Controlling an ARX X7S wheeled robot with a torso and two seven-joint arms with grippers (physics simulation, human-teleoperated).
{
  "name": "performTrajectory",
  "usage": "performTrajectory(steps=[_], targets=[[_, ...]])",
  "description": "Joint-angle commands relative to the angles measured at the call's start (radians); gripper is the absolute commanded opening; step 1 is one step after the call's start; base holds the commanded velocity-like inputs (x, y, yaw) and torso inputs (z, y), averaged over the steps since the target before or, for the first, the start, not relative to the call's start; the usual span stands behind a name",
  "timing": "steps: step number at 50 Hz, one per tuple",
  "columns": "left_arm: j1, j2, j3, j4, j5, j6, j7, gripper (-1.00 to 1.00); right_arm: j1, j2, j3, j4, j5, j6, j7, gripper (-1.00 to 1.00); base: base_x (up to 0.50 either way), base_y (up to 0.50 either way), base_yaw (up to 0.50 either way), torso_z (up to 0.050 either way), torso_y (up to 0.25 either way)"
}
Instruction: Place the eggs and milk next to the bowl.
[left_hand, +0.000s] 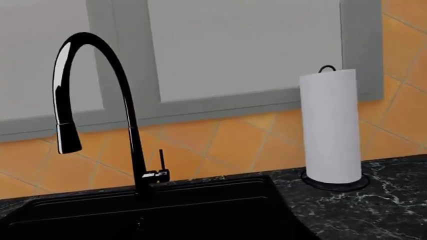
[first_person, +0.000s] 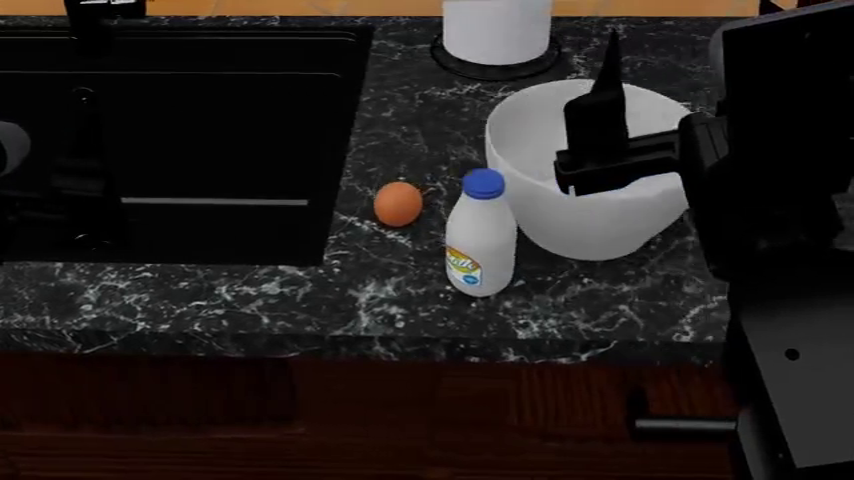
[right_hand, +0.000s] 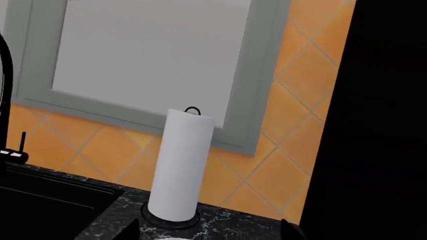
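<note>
1. The milk bottle (first_person: 481, 235) stands upright at frame centre, touching the bowl (first_person: 587, 215) on its left side.
2. One egg (first_person: 398, 203) (orange-brown) lies just left of the bottle.
3. The right gripper (first_person: 607, 130) hangs over the bowl; its opening cannot be determined.
4. The paper towel roll (first_person: 495, 30) stands at top centre.

The tabletop (first_person: 400, 290) is black stone with white veins, and a black sink (left_hand: 167, 210) is set into it. A tall, curved black tap (left_hand: 93, 100) stands behind the sink, and a white paper towel roll (left_hand: 329, 127) stands on a black holder near it. The wall (left_hand: 227, 145) has orange tiles, with a gray-framed window (right_hand: 153, 60) above them.
</note>
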Motion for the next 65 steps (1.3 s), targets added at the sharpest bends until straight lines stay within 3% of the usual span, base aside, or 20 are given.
performTrajectory(steps=[1, 14, 30, 65], targets=[[-0.01, 0.015, -0.021, -0.019, 0.009, 0.003, 0.039, 1.0, 0.009, -0.02, 0.021, 0.019, -0.014, 0.002, -0.017, 1.0, 0.0, -0.5, 0.0, 0.0, 0.0], [-0.004, 0.01, -0.022, -0.016, 0.005, 0.006, 0.038, 1.0, 0.013, -0.023, 0.005, 0.028, -0.017, -0.005, -0.02, 1.0, 0.0, -0.5, 0.0, 0.0, 0.0], [-0.006, 0.008, -0.014, 0.003, 0.0, -0.012, 0.031, 1.0, 0.007, -0.022, 0.012, 0.035, -0.011, -0.012, -0.017, 1.0, 0.01, 0.0, 0.0, 0.0, 0.0], [-0.005, -0.004, -0.022, 0.017, -0.019, -0.015, 0.027, 1.0, 0.028, -0.019, -0.01, 0.033, -0.007, 0.002, -0.015, 1.0, 0.35, 0.0, 0.0, 0.0, 0.0]])
